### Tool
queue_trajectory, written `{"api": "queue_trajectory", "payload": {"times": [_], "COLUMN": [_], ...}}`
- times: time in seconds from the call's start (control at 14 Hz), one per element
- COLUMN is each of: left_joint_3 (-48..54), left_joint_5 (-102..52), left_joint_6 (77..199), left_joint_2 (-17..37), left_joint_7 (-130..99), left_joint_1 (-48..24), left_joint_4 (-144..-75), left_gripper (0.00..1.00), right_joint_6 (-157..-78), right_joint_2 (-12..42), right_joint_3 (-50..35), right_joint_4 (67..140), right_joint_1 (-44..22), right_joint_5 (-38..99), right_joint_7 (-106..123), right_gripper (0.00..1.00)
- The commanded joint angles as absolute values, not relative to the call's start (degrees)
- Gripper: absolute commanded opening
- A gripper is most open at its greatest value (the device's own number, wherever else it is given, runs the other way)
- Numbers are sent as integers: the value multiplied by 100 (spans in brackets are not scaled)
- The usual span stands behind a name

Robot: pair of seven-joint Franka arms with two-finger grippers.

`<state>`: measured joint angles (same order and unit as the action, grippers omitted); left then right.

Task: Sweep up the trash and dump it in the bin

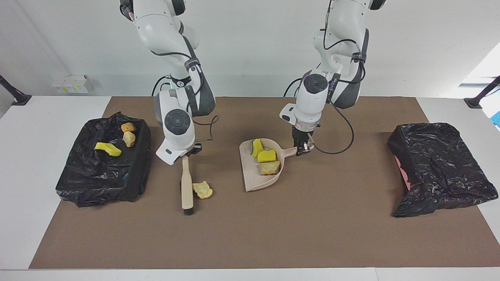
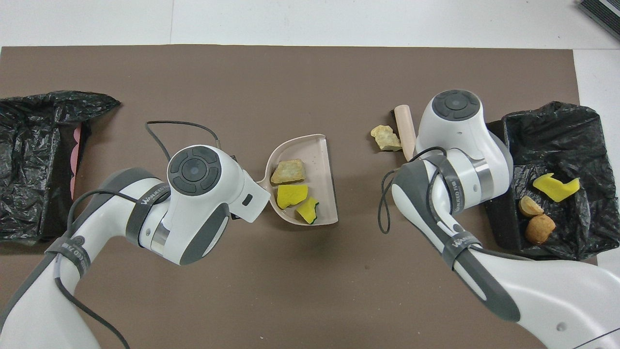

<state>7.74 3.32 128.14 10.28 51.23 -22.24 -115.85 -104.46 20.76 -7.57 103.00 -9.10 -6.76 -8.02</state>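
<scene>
The right claw (image 1: 188,153) is pinching the top of the brush (image 1: 186,183) handle, its fingers pressed tight on it, and the brush is slanting low with its dark bristles down on the brown mat, just beside a loose crusty scrap (image 1: 203,189) that is lying on the worktop (image 1: 47,238) between the brush and the dustpan (image 1: 256,181). The left claw (image 1: 301,148) is pinching the dustpan's handle, closed around it, and is holding the pan flat on the mat with its open lip facing the scrap; three pieces are already sitting in the pan, a yellow-and-green sponge (image 1: 255,147), a yellow sponge bit (image 1: 266,155) and a tan lump (image 1: 268,167). Three more pieces of trash are lying in the black-lined bin (image 1: 129,183) at the right arm's end of the worktop, while a second black bag (image 1: 441,168) is sitting at the left arm's end. The step in hand appears to be sweeping the last loose scrap into the pan. To do it well, the brush should be keeping its bristles on the mat with the scrap on its pan side, pushing in one steady stroke straight at the lip, while the left arm is holding the pan flat so the scrap is not sliding under the edge or bouncing the loaded pieces out
</scene>
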Motion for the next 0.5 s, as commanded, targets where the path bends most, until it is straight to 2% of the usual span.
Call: {"api": "queue_trajectory", "payload": {"times": [0.0,0.21,0.43], "left_joint_3": [782,782,782], "left_joint_5": [439,439,439], "left_joint_6": [12999,12999,13008], "left_joint_2": [914,914,914], "left_joint_7": [5089,5089,5080], "left_joint_1": [-2188,-2188,-2197], "left_joint_4": [-11751,-11751,-11751], "left_gripper": [0,0,0], "right_joint_6": [-10415,-10389,-10310], "right_joint_2": [1872,1732,1714], "right_joint_3": [-782,-808,-817], "right_joint_4": [10564,10644,10591], "right_joint_1": [-1273,-1817,-1890], "right_joint_5": [-46,385,914], "right_joint_7": [-712,-177,-184], "right_gripper": [0,0,0]}}
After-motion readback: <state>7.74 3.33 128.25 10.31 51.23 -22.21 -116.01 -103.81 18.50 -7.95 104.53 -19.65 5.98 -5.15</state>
